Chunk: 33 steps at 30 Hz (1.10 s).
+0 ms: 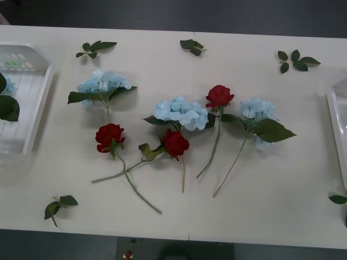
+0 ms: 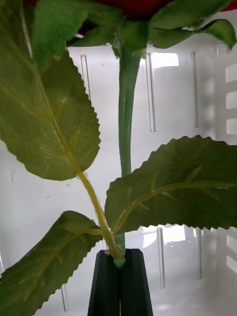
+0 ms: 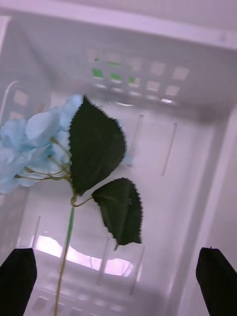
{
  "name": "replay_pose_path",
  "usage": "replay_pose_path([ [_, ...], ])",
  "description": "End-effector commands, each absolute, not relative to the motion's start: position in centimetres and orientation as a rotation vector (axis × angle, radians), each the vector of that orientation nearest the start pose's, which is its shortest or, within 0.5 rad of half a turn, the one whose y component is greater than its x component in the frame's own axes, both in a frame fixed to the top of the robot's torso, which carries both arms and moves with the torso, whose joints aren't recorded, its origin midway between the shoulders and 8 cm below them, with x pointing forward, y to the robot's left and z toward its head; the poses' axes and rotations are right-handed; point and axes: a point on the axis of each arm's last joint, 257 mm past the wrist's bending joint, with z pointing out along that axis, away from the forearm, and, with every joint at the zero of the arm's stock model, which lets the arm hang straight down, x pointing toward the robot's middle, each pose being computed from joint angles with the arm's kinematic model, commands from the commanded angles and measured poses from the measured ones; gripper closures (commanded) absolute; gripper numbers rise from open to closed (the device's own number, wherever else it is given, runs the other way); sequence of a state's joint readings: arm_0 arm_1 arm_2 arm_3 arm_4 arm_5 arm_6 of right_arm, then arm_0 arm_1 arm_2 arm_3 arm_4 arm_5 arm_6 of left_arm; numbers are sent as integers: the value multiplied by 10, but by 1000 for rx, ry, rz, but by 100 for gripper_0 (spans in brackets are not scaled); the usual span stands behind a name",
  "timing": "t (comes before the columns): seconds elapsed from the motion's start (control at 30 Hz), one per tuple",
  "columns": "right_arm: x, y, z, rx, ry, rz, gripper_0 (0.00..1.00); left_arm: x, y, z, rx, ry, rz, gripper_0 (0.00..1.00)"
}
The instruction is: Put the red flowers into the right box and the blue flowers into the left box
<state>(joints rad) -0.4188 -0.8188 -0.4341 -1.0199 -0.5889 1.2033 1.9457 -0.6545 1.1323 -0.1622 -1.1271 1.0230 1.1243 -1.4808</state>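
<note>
The right gripper is closed on the thin stem of a red rose over the right box. The left gripper is open above a blue hydrangea lying in the left box. The flowers look light and soft, so the stem seems the best place to hold.

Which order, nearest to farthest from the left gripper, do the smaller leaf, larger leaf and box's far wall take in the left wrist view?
From the open left gripper:
1. smaller leaf, partway up the blue flower stem.
2. larger leaf, against the bloom.
3. far wall of the left box, beyond the flower.
</note>
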Motion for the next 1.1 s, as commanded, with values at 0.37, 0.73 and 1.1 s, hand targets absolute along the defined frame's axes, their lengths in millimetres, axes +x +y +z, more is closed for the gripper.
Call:
replay_pose_path([
  [0.37,479,-624,-215,154,2505,-224,6,565,428,-76,-434,2338,-82,0],
  [0.73,470,-575,-175,21,2564,-118,2,575,347,-97,-443,2312,-180,0],
  [1.1,451,-507,-158,78,2626,186,3,580,302,-130,-398,2330,-204,0],
])
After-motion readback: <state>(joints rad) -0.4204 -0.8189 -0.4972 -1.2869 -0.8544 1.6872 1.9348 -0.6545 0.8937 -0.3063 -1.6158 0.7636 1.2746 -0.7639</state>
